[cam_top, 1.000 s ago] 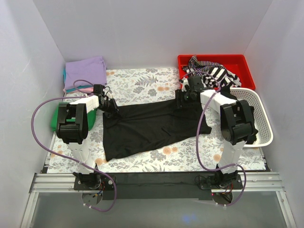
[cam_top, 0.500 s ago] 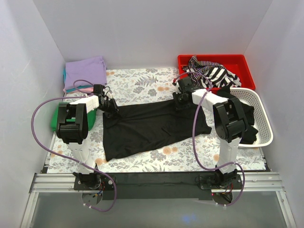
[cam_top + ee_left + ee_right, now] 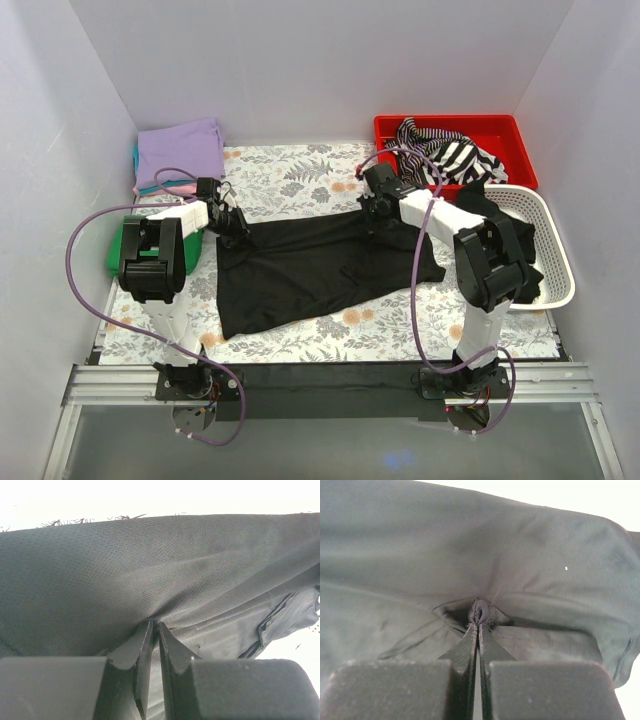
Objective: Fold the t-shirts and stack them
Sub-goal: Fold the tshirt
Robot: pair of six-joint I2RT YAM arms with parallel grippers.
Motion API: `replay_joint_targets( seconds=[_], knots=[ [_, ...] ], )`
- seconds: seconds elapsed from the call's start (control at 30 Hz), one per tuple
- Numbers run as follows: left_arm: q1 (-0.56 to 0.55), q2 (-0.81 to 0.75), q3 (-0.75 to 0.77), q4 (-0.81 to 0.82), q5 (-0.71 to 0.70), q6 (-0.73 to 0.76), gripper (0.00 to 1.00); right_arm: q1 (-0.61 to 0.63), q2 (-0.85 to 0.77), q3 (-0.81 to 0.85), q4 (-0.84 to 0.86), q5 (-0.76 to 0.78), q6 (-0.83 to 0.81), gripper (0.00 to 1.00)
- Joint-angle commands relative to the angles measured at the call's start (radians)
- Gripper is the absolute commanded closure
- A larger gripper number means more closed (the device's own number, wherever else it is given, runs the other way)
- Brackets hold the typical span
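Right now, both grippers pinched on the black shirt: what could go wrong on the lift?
Right gripper holds only a small bunch of the black t-shirt at its tips; it may slip.
Left gripper pinches just a thin fold, same risk.
The purple cable hangs across the shirt and could drag it.

Floral table (image 3: 290, 180) bears black t-shirt (image 3: 310, 270), red bin (image 3: 500, 125), white basket (image 3: 560, 262).
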Motion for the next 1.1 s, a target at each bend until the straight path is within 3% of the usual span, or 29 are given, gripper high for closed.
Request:
replay_joint_targets(
  seconds=[0.0,0.2,0.23,0.27,0.37,0.6,0.8,1.07],
  knots=[
    [0.006,-0.002,-0.009,-0.019,-0.073,0.033,0.90,0.035,-0.105,-0.038,-0.059,0.060,0.043,0.99],
    [0.006,-0.004,-0.007,-0.023,-0.072,0.035,0.90,0.086,-0.201,-0.181,-0.074,0.039,0.133,0.81],
    [0.006,-0.002,-0.007,-0.025,-0.070,0.035,0.90,0.094,-0.216,-0.199,-0.072,0.039,0.147,0.73],
    [0.006,-0.002,-0.006,-0.025,-0.072,0.035,0.90,0.100,-0.228,-0.214,-0.071,0.060,0.156,0.57],
    [0.006,-0.004,-0.006,-0.025,-0.066,0.033,0.90,0.114,-0.273,-0.248,-0.083,0.103,0.176,0.48],
    [0.004,-0.014,-0.010,-0.025,-0.061,0.032,0.90,0.077,-0.351,-0.247,-0.063,0.266,0.161,0.39],
    [0.003,-0.023,-0.013,-0.023,-0.061,0.032,0.90,-0.014,-0.209,-0.179,0.009,0.175,0.104,0.42],
    [0.003,-0.027,-0.016,-0.022,-0.067,0.032,0.90,-0.017,-0.090,-0.123,0.095,0.123,0.083,0.43]
  ],
)
